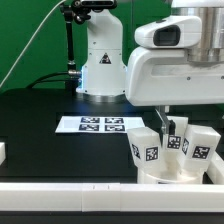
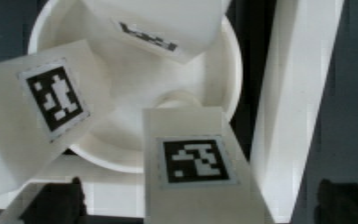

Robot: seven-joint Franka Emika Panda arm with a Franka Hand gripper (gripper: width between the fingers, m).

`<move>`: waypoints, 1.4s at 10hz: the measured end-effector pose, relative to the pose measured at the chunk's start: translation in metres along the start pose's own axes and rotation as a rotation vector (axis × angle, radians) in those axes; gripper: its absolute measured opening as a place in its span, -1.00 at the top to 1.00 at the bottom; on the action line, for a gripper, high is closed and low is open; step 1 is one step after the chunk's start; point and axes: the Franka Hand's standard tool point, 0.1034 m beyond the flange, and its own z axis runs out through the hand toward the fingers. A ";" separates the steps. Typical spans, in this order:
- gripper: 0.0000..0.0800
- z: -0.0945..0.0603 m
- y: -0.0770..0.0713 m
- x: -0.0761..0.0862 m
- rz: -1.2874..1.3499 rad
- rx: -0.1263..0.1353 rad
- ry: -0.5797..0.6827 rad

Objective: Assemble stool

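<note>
The white round seat point(image 1: 160, 173) lies at the exterior view's right, near the front rail, with three white tagged legs standing on it: one nearer the left point(image 1: 146, 149), one in the middle point(image 1: 179, 140) and one on the right point(image 1: 203, 148). My gripper point(image 1: 172, 127) hangs at the top of the right leg. In the wrist view the seat point(image 2: 149, 90) fills the picture. A tagged leg point(image 2: 201, 165) stands between my dark fingers point(image 2: 41, 203), with a gap on each side. The gripper point(image 2: 194, 205) is open. Two other legs point(image 2: 55, 95) point(image 2: 144, 30) show beyond.
The marker board point(image 1: 100, 124) lies flat on the black table behind the stool. A white rail point(image 1: 80, 192) runs along the front edge; a white wall point(image 2: 318, 100) stands beside the seat. A small white block point(image 1: 2, 152) sits at the far left. The arm's base point(image 1: 100, 60) stands behind.
</note>
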 end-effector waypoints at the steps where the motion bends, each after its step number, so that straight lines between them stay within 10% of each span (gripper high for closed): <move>1: -0.62 0.001 0.000 0.000 -0.003 -0.002 -0.001; 3: -0.62 0.003 -0.001 0.000 -0.004 -0.003 -0.003; 6: 0.16 0.003 -0.002 -0.001 -0.005 -0.002 -0.003; 14: 0.16 0.003 -0.002 0.000 0.372 0.002 0.010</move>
